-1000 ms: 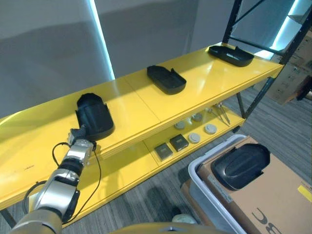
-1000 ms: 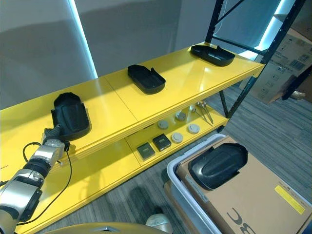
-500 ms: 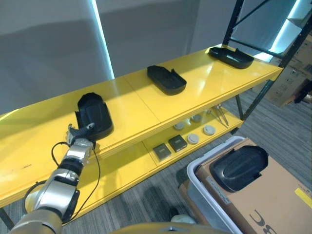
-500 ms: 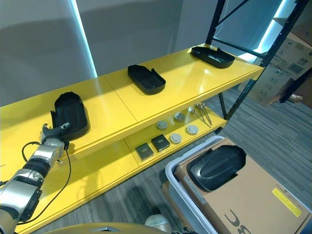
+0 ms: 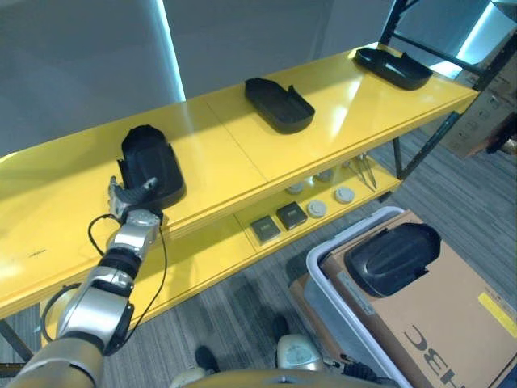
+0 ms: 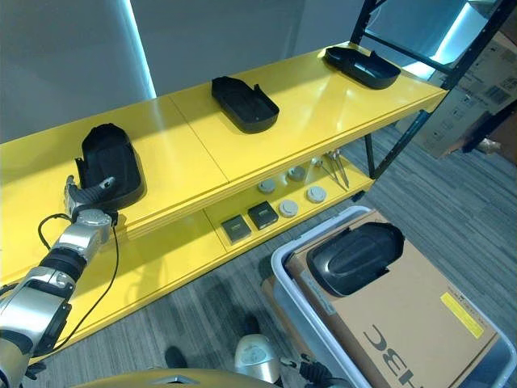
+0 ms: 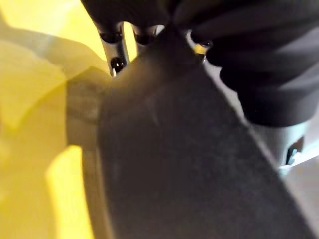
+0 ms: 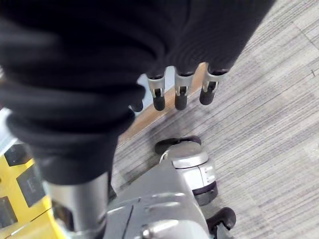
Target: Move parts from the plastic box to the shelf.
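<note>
Black part [image 5: 150, 166] lies on the yellow shelf [image 5: 234, 153], its near end touching the left hand [image 5: 129, 196], whose fingers are spread. Right hand [image 8: 179, 92] hangs with relaxed fingers over the floor.

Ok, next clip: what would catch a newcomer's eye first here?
The bright yellow shelf, with three black parts spaced along its top: the leftmost part, one in the middle and one at the right end. The left hand sits at the leftmost part's near edge, fingers open. A fourth black part lies on cardboard in the plastic box on the floor.
</note>
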`<state>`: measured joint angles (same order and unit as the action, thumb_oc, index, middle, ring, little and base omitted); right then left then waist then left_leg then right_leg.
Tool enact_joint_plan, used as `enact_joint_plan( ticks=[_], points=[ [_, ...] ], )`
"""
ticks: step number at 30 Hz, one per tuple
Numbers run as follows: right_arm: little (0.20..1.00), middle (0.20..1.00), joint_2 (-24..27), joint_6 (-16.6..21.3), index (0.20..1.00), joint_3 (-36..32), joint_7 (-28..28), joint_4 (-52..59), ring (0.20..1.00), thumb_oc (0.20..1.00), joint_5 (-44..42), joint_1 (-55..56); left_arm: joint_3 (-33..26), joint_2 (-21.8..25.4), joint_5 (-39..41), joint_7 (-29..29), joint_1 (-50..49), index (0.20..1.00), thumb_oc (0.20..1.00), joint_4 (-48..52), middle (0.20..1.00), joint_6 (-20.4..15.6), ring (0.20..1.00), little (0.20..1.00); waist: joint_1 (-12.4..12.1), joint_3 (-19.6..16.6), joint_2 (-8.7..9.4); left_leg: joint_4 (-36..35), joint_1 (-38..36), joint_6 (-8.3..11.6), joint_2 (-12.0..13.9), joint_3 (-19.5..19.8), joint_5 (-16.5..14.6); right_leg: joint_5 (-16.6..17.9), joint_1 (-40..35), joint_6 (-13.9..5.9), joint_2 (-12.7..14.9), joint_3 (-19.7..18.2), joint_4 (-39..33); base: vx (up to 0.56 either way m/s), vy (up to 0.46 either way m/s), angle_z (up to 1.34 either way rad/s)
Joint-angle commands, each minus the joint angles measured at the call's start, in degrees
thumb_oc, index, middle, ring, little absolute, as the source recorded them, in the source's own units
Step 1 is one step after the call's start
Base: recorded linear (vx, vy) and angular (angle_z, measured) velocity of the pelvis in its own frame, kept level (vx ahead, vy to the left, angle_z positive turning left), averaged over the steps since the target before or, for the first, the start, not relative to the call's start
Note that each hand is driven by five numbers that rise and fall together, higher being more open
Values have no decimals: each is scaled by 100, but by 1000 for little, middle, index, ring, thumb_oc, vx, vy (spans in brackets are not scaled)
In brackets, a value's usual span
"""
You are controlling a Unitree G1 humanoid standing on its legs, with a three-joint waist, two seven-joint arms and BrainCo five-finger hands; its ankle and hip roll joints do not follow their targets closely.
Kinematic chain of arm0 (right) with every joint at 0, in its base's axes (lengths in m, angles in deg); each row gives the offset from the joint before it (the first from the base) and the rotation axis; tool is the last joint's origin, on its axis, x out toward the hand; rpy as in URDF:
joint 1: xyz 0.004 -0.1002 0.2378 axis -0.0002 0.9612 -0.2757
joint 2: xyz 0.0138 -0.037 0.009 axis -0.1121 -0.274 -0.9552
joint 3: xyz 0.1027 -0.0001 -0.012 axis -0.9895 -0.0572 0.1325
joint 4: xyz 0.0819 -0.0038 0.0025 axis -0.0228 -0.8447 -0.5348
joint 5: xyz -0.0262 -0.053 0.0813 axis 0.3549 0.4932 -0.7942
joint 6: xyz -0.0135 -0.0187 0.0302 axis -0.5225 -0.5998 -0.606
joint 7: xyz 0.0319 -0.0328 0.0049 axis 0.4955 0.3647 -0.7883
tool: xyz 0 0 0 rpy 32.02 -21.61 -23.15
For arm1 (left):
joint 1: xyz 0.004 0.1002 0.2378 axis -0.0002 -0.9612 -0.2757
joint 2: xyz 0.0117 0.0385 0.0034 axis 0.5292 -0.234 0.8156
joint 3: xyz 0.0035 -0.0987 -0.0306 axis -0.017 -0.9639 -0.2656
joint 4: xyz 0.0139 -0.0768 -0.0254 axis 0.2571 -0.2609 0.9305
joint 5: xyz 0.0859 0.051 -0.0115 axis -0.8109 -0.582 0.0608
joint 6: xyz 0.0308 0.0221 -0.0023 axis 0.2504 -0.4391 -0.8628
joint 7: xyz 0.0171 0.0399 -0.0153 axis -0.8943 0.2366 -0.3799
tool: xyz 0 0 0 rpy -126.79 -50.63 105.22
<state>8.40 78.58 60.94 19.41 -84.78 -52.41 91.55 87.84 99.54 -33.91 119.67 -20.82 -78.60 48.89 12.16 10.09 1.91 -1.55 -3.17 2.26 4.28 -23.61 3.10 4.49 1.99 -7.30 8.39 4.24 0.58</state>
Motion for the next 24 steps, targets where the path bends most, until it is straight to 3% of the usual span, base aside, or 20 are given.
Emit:
enact_joint_plan(
  ticks=[1,4,8,9,11,13,15,19,22,23,24],
  points=[
    [1000,1000,151,-63,1000,101,-6,14,1000,1000,5,20,-223,273,-226,422,519,1000,1000,257,1000,-619,1000,1000,-55,-61,-41,542,7,207,542,426,-337,-157,-17,-330,229,-97,286,72,-47,-2],
    [1000,1000,142,-122,1000,-30,-49,-29,1000,1000,24,146,-473,850,-633,680,452,1000,1000,1446,1000,-954,1000,1000,-204,-71,-55,440,-66,238,580,483,-313,-168,-188,-319,228,19,166,91,-38,0],
    [1000,1000,77,-155,1000,-148,-77,-4,1000,1000,85,240,-790,1346,-861,345,253,1000,1000,2686,1000,-1151,1000,1000,-339,-85,-72,381,-32,244,580,557,-279,-142,-241,-309,231,77,91,50,-19,13],
    [1000,1000,41,-175,1000,-206,-91,37,1000,1000,102,277,-991,1464,-804,-181,42,1000,1000,3406,1000,-1173,1000,1000,-424,-73,-76,358,-12,250,568,609,-270,-138,-275,-310,243,121,52,24,-5,16],
    [1000,1000,-62,-167,1000,-289,-89,107,1000,1000,247,317,-1104,1295,313,-2121,-596,1000,1000,4757,1000,-1318,1000,1000,-576,-29,-98,326,37,248,535,690,-265,-123,-299,-326,269,205,7,-3,12,11],
    [1000,1000,-123,-101,1000,-430,-93,142,1000,1000,382,308,-975,907,1163,-3438,-1401,1000,1000,5869,1000,-991,1000,1000,-721,68,-142,351,110,238,499,773,-259,-87,-302,-350,298,272,-22,-39,26,17],
    [1000,1000,-126,-93,1000,-455,-69,164,1000,1000,408,304,-934,739,2026,-4206,-1860,1000,1000,6106,1000,-823,1000,1000,-794,101,-180,360,137,235,483,800,-247,-64,-308,-362,314,301,-43,-23,37,21],
    [1000,1000,-36,-43,1000,-461,-94,195,1000,1000,460,307,-772,695,2425,-5647,-2745,1000,1000,6170,1000,-1097,1000,1000,-909,171,-256,382,216,227,471,803,-216,-5,-265,-371,352,326,-65,-35,34,2],
    [1000,1000,47,-28,1000,-431,-101,217,1000,1000,391,298,-637,606,3041,-6065,-3258,1000,1000,6382,1000,-992,1000,1000,-995,233,-310,366,262,224,442,843,-185,40,-248,-375,380,359,-96,-48,32,-2],
    [1000,1000,63,-23,1000,-407,-100,238,1000,1000,416,319,-619,595,3126,-6118,-3364,1000,1000,6372,1000,-1112,1000,1000,-1006,236,-319,360,263,222,436,842,-181,49,-250,-378,386,363,-105,-30,27,1],
    [1000,1000,77,-18,1000,-386,-106,274,1000,1000,439,370,-631,537,3211,-6125,-3534,595,595,6392,595,-1180,595,595,-1024,242,-325,350,261,218,429,842,-174,61,-250,-381,398,377,-115,0,0,0]
  ],
)
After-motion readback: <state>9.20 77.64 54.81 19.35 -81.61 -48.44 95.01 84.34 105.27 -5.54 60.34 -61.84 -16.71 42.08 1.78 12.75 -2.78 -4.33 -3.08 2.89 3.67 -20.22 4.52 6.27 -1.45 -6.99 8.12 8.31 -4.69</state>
